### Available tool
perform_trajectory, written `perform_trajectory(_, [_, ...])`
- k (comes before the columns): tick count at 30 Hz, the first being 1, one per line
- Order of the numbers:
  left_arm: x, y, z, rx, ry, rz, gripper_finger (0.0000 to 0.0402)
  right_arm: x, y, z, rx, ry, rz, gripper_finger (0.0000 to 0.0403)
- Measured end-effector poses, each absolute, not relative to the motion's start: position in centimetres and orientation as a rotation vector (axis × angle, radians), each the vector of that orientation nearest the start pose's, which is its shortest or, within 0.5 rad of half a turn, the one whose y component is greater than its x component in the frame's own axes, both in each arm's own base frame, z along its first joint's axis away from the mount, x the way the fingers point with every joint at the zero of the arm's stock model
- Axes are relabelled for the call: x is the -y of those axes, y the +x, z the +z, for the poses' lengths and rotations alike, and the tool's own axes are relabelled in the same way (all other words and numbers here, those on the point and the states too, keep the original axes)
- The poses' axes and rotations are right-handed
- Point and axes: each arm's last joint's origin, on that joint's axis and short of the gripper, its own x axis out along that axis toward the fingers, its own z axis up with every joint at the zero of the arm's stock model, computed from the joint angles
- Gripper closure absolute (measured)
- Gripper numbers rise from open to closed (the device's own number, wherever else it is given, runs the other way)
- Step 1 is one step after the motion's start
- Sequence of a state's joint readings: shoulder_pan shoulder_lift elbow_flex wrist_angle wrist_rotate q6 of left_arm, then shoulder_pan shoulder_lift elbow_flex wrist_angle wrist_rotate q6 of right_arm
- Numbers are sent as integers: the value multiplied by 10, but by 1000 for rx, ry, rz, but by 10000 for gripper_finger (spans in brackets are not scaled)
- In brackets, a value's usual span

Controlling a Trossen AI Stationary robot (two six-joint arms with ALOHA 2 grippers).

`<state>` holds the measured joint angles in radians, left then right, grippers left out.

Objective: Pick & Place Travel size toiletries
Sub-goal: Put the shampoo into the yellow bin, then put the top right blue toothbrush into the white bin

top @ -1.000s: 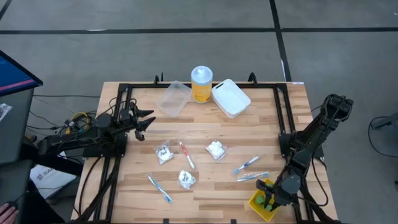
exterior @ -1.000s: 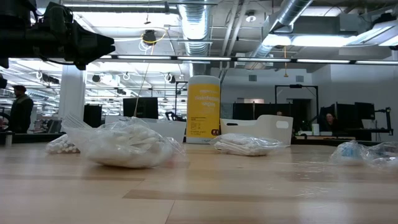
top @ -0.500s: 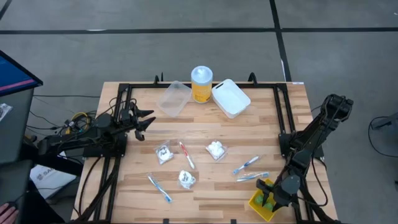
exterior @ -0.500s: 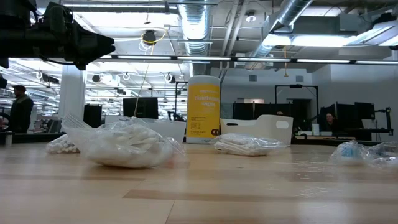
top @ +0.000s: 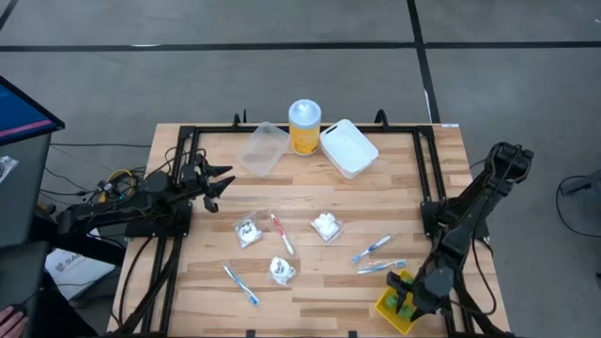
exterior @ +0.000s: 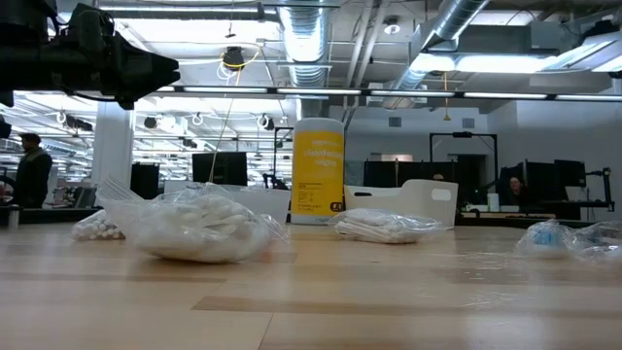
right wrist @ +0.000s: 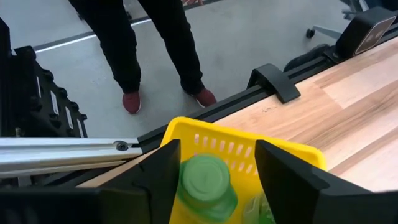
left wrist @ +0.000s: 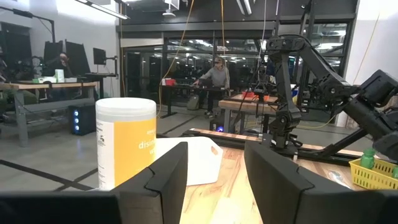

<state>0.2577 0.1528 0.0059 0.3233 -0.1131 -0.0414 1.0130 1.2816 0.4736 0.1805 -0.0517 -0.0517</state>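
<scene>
Right gripper hangs over the yellow basket at the table's near right corner, fingers straddling a green bottle; whether they are pressing it cannot be told. Bottles are likely light, rigid and smooth: grasp below the cap. Toothbrushes and packets lie left of the basket; the packets look soft and crinkly. Left gripper waits spread apart, far left of the basket.

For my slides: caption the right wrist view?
Right gripper straddles a green bottle inside the yellow basket at the table's edge.
</scene>
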Motion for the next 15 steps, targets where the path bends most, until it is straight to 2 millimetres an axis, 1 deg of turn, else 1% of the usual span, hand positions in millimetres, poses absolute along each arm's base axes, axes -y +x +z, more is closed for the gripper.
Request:
perform_trajectory(4, [-30, 101, 184, 185, -28, 365, 247, -204, 126, 171, -578, -360, 1042, 200])
perform_trajectory(8, [-30, 101, 184, 185, -28, 366, 247, -209, 129, 184, -613, -376, 1036, 200])
perform_trajectory(12, [-30, 101, 184, 185, -28, 365, 247, -207, 137, 206, -664, -390, 1002, 202])
perform_trajectory(15, [-30, 101, 184, 185, -27, 364, 247, -198, 145, 227, -688, -381, 954, 201])
